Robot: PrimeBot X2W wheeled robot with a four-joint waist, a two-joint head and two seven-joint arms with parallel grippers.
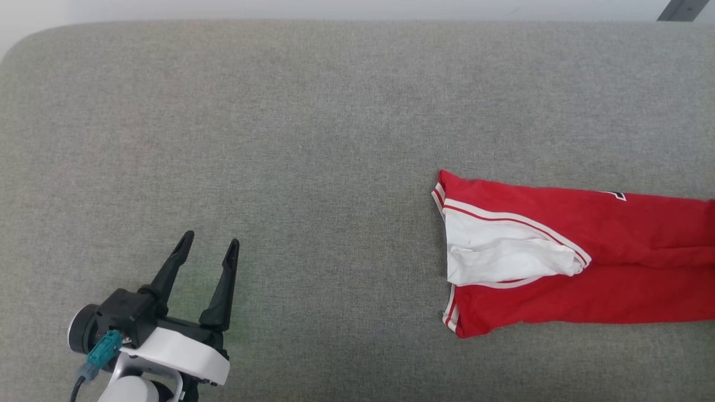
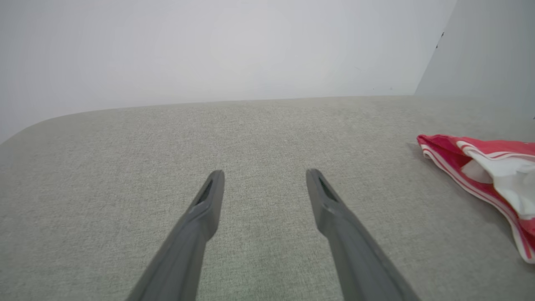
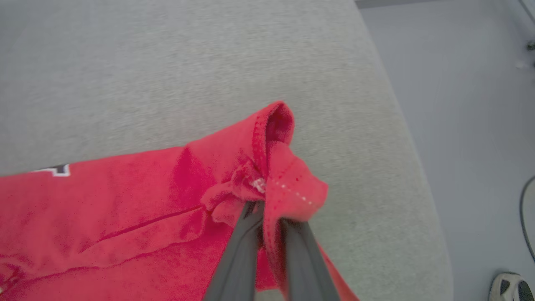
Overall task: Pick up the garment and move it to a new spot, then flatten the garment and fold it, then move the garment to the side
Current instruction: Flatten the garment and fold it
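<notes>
Item one, the garment (image 1: 586,262): a bright red, thin-fabric sports jersey with a white sleeve panel and red-and-white striped trim. It lies stretched out in a long band at the right side of the padded grey woven-fabric surface (image 1: 279,139), running off the head view's right edge. Its trimmed sleeve end points toward the middle, and a scrap of black, white-outlined lettering shows on the upper fold. Item two, the left gripper (image 1: 211,239): two long dark fingers on a white-and-black wrist, spread wide and holding nothing, over bare surface at the lower left, well apart from the garment (image 2: 493,175), which lies off to one side in its wrist view. Item three, the right gripper (image 3: 267,213): fingers drawn close together, pinching a bunched, stitched hem of the garment (image 3: 125,209) near the surface's rounded right edge, with the cloth puckered and lifted at the pinch. Sundries: pale grey floor (image 3: 459,104), a dark cable (image 3: 524,217), a pale shoe (image 3: 512,286) and a plain light wall (image 2: 209,50).
</notes>
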